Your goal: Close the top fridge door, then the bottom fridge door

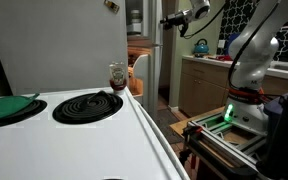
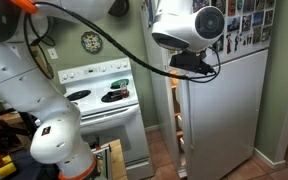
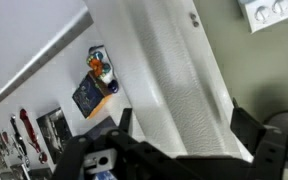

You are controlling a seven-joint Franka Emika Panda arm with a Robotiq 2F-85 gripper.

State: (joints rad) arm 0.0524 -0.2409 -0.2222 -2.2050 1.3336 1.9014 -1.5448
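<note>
Top fridge door (image 2: pixel 234 40), short white upper panel with photo magnets (image 2: pixel 249 18): in an exterior view, black claw (image 2: pixel 192 63) at its free edge. Bottom fridge door (image 2: pixel 224 125), taller plain panel: ajar, orange-lit gap (image 2: pixel 175 115) alongside. In an exterior view, claw (image 1: pixel 171 20) high up past grey fridge side wall (image 1: pixel 64 40) and white stove (image 1: pixel 94 140). Wrist view: claw (image 3: pixel 184 135) spread wide, gripping nothing; pale ribbed door edge (image 3: pixel 174 70) ahead.

Glossy stove top (image 1: pixel 114 140), matt black coil (image 1: pixel 87 105)

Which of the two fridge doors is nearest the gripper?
The top fridge door, the shorter upper panel with magnets stuck on it. The gripper is at its lower corner, above the taller, plain bottom fridge door.
</note>
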